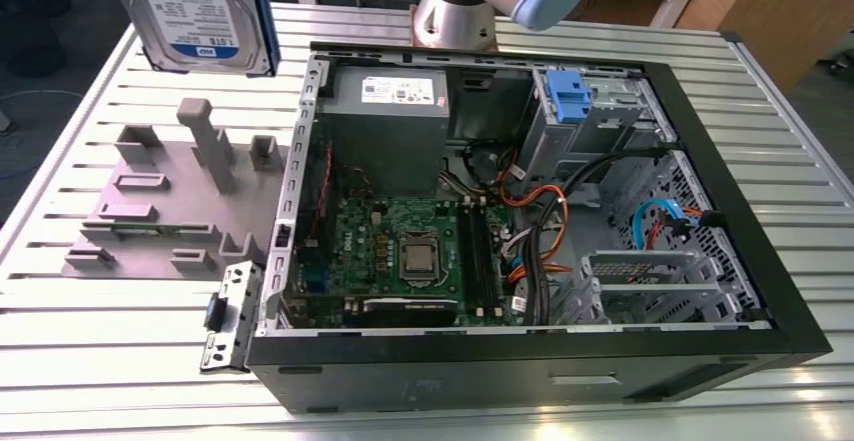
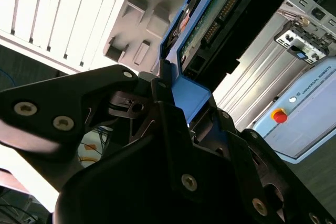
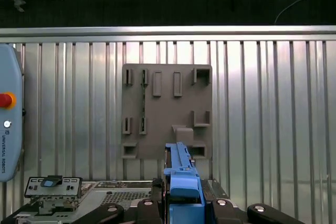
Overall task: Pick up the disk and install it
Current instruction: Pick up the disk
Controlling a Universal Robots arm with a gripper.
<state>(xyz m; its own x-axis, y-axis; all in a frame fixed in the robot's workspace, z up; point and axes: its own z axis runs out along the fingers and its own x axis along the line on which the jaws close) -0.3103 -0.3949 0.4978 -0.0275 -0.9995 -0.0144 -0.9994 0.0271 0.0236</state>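
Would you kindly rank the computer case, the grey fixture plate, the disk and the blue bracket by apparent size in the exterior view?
1. computer case
2. grey fixture plate
3. the disk: cropped and seemingly nearer the camera, so unsure
4. blue bracket

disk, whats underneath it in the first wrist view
The disk, gripped edge-on by the gripper, is over the grey fixture plate, which lies on the slatted metal table. The disk itself covers a strip of the plate's edge, so that part cannot be seen.
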